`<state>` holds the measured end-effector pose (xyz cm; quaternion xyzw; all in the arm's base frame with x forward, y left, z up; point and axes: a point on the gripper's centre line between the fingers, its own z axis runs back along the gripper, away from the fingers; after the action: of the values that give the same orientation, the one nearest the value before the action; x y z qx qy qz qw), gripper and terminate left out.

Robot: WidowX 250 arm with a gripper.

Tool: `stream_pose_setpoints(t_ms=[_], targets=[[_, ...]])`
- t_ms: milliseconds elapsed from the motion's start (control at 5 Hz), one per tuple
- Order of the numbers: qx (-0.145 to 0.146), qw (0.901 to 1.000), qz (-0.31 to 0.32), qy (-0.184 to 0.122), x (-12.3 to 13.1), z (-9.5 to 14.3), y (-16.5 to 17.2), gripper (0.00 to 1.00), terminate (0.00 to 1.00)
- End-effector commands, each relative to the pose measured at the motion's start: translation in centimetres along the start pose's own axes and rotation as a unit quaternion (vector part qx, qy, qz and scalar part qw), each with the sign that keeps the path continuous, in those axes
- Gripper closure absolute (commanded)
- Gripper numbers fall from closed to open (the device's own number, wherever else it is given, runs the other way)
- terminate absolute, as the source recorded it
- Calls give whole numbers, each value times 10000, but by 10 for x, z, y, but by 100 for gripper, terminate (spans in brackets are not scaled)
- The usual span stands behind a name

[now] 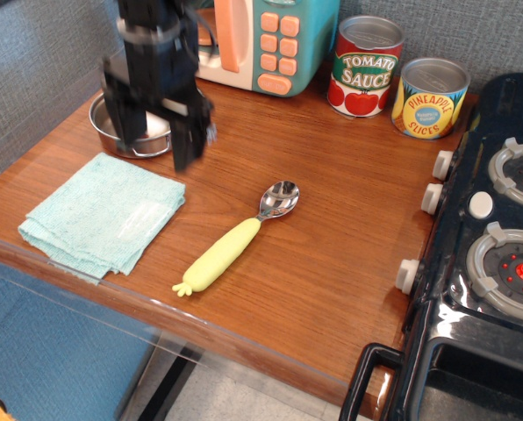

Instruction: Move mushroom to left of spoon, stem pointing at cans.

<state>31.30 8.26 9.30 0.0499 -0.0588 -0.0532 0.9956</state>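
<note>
Barely begun: gripper [154, 143] spread wide and empty above the steel pot [112, 132], mushroom hidden behind it and presumably inside, spoon [235, 241] near the teal cloth [99, 213], cans [397, 81] far back, grasp and placement left.

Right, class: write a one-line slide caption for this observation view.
Open gripper hovers over the steel pot, with the spoon lying beside a teal cloth and two cans behind.
</note>
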Motion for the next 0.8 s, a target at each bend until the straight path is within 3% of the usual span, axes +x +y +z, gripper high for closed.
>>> stream_pose_setpoints(t_ms=[0, 600], targets=[[90, 9987, 328, -385, 53, 13, 47, 0, 0], [-152, 9995, 282, 70, 68, -43, 40, 0, 0]])
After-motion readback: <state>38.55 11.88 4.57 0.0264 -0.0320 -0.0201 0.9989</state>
